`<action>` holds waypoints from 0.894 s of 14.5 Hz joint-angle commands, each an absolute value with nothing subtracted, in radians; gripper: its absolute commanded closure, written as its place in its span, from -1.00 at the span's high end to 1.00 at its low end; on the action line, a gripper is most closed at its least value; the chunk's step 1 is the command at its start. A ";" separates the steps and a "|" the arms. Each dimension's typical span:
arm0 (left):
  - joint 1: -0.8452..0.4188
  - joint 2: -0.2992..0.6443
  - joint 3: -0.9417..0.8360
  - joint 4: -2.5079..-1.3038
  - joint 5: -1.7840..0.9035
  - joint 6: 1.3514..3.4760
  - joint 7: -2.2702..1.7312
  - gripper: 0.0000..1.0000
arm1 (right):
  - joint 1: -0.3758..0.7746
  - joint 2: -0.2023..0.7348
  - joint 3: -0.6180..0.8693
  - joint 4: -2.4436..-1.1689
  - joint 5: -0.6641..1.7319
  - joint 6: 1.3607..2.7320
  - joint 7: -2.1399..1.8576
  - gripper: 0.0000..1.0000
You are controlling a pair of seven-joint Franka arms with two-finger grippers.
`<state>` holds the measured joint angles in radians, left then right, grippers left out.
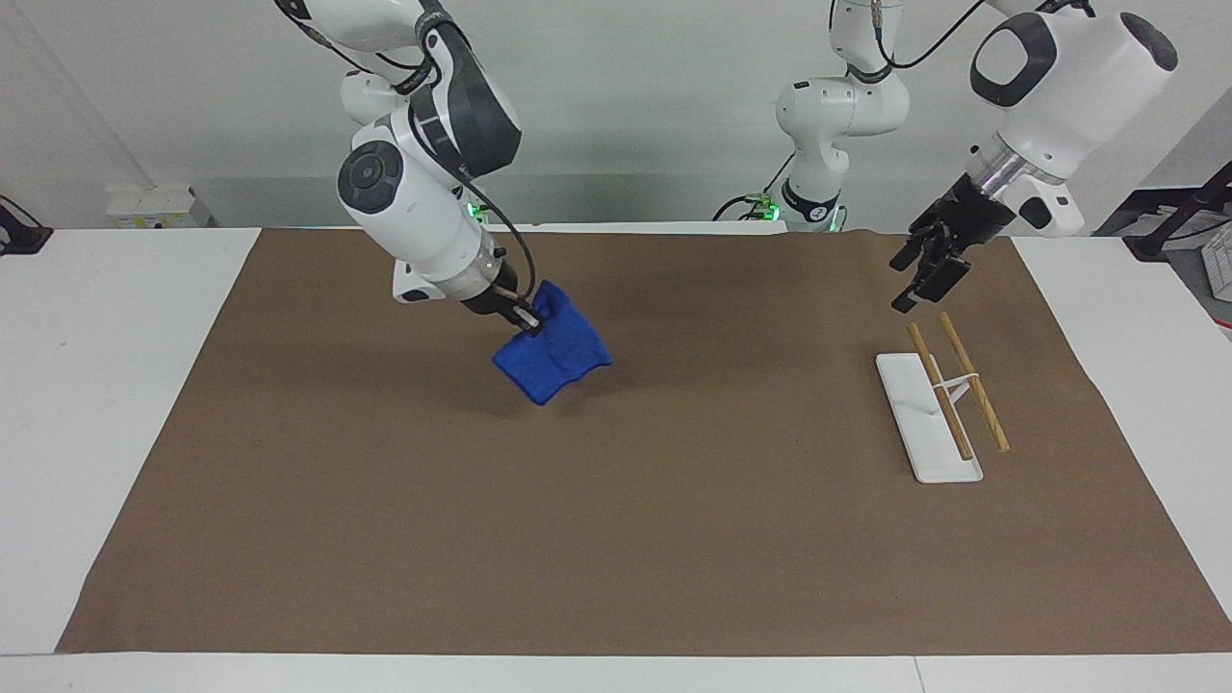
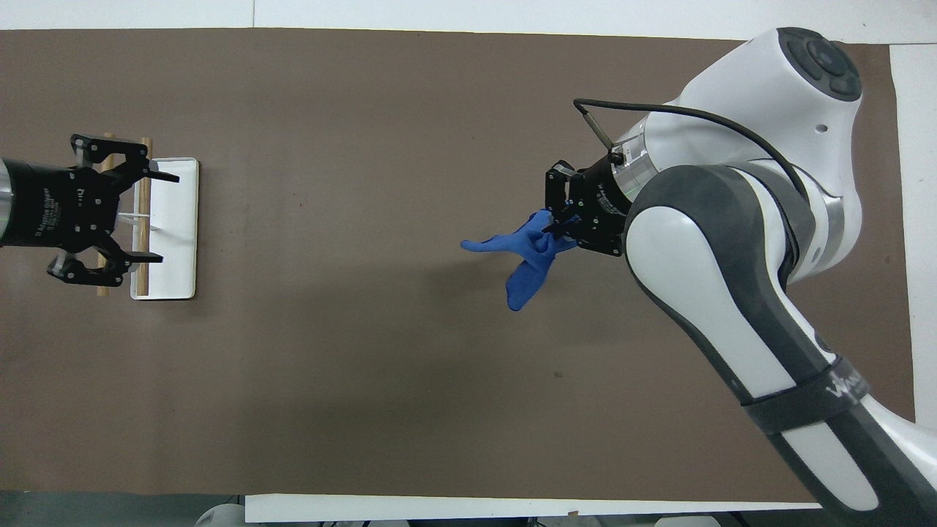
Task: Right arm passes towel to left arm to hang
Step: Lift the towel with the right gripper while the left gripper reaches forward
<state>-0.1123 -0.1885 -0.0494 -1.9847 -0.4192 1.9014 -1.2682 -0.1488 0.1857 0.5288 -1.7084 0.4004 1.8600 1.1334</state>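
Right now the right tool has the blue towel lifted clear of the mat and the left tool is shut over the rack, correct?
One error: the left tool is open, not shut, as the overhead view shows. The right tool does hold the towel clear of the mat, and the left is over the rack.

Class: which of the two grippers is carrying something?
The right gripper, shut on the blue towel above the brown mat; the left gripper hangs open and empty.

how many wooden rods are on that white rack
2. One wooden rod runs above the white base of the rack; the other rod lies beside it, toward the left arm's end of the table. Neither carries anything.
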 commanded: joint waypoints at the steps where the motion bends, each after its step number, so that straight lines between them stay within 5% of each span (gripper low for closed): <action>1: -0.149 -0.224 -0.040 -2.072 -0.521 1.992 -1.379 0.99 | -0.166 0.212 0.647 -1.683 0.463 1.975 1.282 -1.00; 8: -0.261 -0.213 -0.043 -2.138 -0.637 2.117 -1.425 0.69 | -0.152 0.264 0.863 -1.683 0.569 2.282 1.446 -1.00; 13: -0.275 -0.207 -0.043 -2.151 -0.649 2.123 -1.427 0.61 | -0.138 0.275 0.882 -1.683 0.569 2.313 1.462 -1.00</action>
